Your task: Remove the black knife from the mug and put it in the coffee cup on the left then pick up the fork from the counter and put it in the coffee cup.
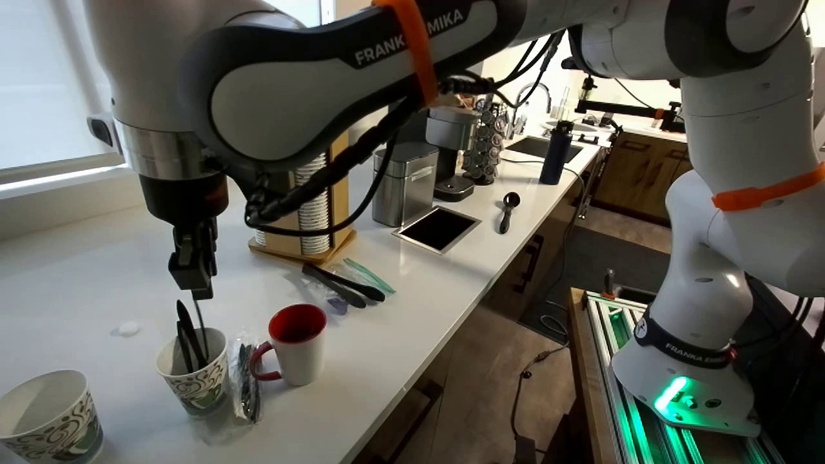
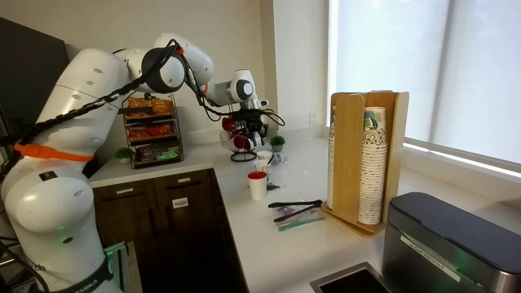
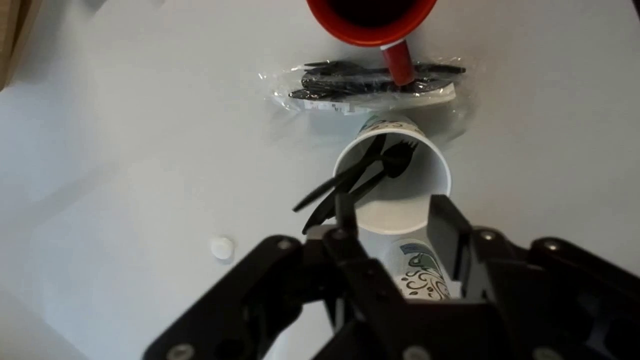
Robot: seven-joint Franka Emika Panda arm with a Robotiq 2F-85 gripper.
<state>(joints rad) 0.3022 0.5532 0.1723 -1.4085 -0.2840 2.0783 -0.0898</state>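
Note:
The coffee cup [image 1: 200, 388] stands upright on the counter [image 1: 380, 322] with several black utensils leaning in it. In the wrist view, fork tines [image 3: 410, 145] and what looks like the black knife [image 3: 376, 146] show inside the cup [image 3: 442, 172], handles over its rim. The white mug [image 1: 304, 361] with red inside [image 3: 350, 32] stands beside it; no utensil shows in it. My gripper [image 3: 392, 215] is open, with nothing between its fingers. It hangs just above the utensil handles in an exterior view [image 1: 193, 291]. No loose fork shows on the counter.
A wider patterned cup [image 1: 58, 422] stands beside the coffee cup. A plastic packet of black cutlery [image 1: 248, 380] lies by the mug's handle. Black tongs [image 1: 341, 283] lie on a plastic bag near the wooden cup holder [image 2: 352, 162]. A white disc [image 3: 222, 248] lies nearby.

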